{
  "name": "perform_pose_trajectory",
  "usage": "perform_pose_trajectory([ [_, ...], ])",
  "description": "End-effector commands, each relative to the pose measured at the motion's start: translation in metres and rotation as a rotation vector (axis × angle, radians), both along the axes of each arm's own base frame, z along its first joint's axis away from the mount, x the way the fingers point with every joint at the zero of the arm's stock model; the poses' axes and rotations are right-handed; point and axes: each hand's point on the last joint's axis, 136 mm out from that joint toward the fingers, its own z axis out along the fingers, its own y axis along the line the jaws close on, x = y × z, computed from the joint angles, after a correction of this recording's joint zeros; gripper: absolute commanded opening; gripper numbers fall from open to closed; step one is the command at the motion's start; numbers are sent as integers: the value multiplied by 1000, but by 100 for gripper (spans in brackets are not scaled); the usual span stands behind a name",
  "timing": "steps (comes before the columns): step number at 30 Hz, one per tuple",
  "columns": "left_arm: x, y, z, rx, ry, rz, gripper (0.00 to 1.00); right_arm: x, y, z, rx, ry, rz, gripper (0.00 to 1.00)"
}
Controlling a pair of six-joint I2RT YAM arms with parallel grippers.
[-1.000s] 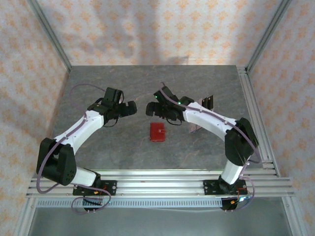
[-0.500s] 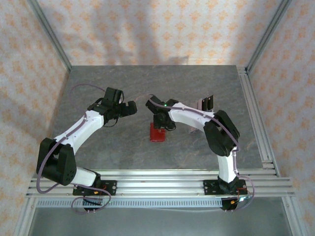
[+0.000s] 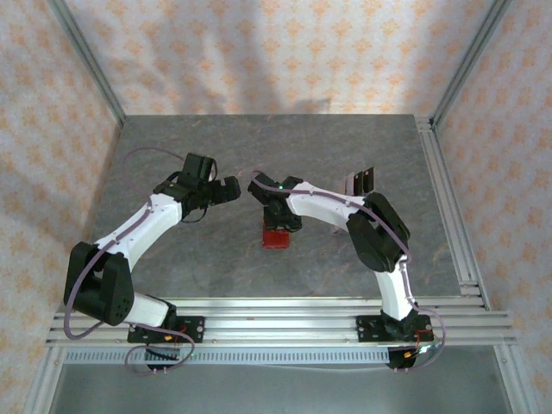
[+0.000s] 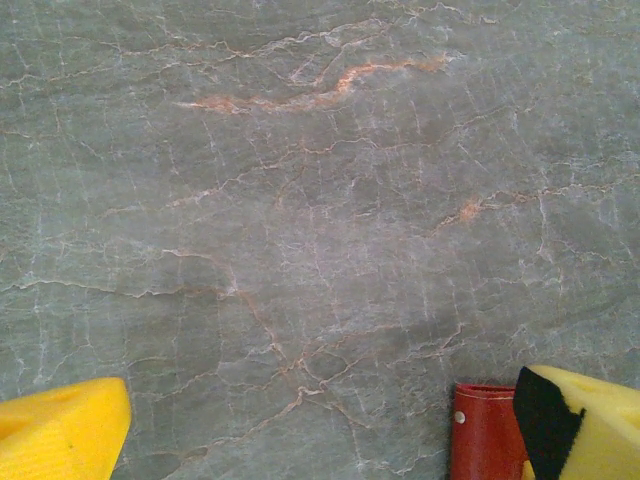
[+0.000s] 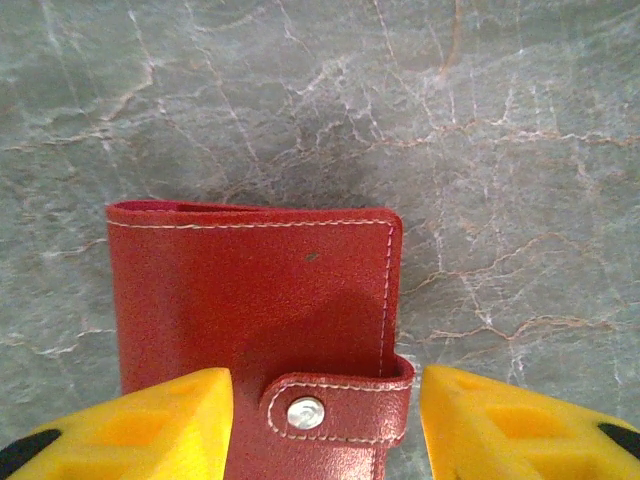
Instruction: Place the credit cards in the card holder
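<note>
Right wrist view: the right pincer (image 5: 325, 385) stands apart, straddling the snap tab (image 5: 340, 412) of the closed card holder (image 5: 250, 290); left pincer (image 4: 322, 405) gapes wide.

Red card holder (image 5: 250, 300) with pale stitching; grey marble-veined table (image 5: 300, 100); orange-flowered cream walls (image 3: 259, 52).

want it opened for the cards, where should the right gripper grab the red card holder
Probably the snap tab end of the card holder, coming straight down. It lies flat and shut on the table, so the tab wrapping its right edge is the one raised lip. The right gripper hangs over it, jaws apart.
</note>
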Motion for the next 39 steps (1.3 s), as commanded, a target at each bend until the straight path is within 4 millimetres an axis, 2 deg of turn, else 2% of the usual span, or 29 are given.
perform_pose_trajectory([
  [1, 2, 0, 0, -19, -9, 10, 100, -1, 0, -4, -34, 3, 20, 52],
  [5, 1, 1, -1, -17, -7, 10, 100, -1, -4, -10, -60, 6, 20, 50],
  [14, 1, 1, 0, -16, -8, 13, 100, -3, -10, -10, -79, 3, 24, 35],
  [16, 1, 1, 0, -15, -7, 14, 100, -3, -11, -7, -78, -1, 29, 36],
  [18, 2, 1, 0, -15, -8, 14, 100, -4, -10, -3, -74, -8, 32, 50],
  [19, 2, 1, 0, -16, -6, 13, 100, -4, -10, 1, -69, -14, 34, 52],
  [24, 2, 0, -3, -18, 0, 16, 100, -3, -7, 17, -44, -47, 37, 50],
  [30, 3, 1, -2, -19, -3, 21, 100, -4, 1, 25, -29, -55, 58, 43],
  [39, 3, 1, -3, -17, -2, 24, 100, -6, 7, 10, -49, -23, 81, 40],
])
